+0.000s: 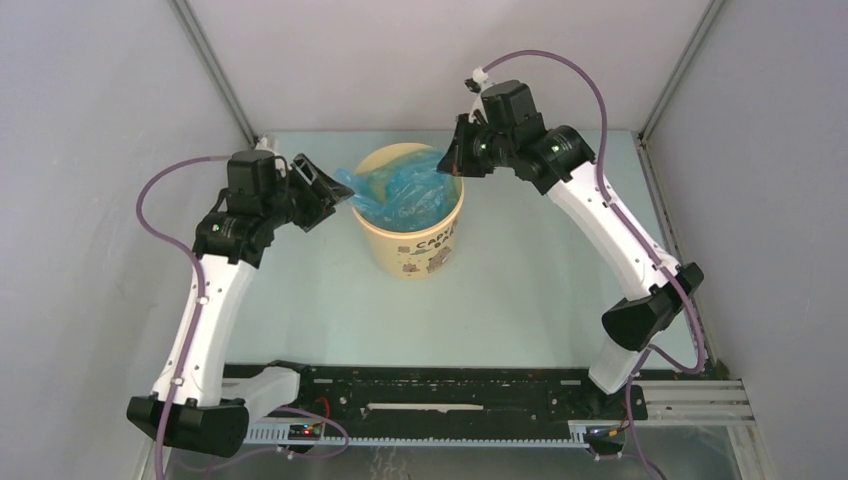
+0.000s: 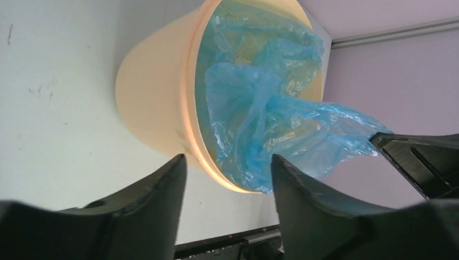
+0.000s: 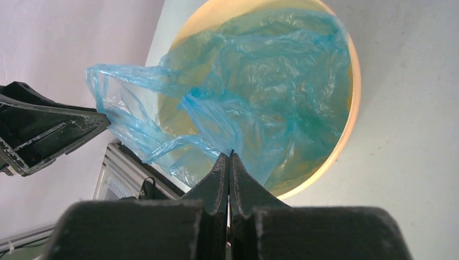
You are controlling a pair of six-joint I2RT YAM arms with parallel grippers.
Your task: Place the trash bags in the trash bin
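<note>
The tan-yellow trash bin (image 1: 410, 250) stands upright mid-table. A crumpled blue trash bag (image 1: 400, 195) lies mostly inside it, with one part spilling over the left rim. My right gripper (image 1: 452, 160) is at the bin's right rim. In the right wrist view it (image 3: 229, 154) is shut with its tips pinching a fold of the bag (image 3: 260, 81) above the bin (image 3: 352, 97). My left gripper (image 1: 325, 190) is open beside the bin's left rim. In the left wrist view it (image 2: 227, 162) is empty, facing the bin (image 2: 151, 108) and bag (image 2: 260, 108).
The pale table (image 1: 540, 280) is walled by grey panels on three sides. A black rail (image 1: 430, 400) runs along the near edge between the arm bases. The left gripper's finger (image 3: 54, 124) shows in the right wrist view, next to the bag's overhanging end.
</note>
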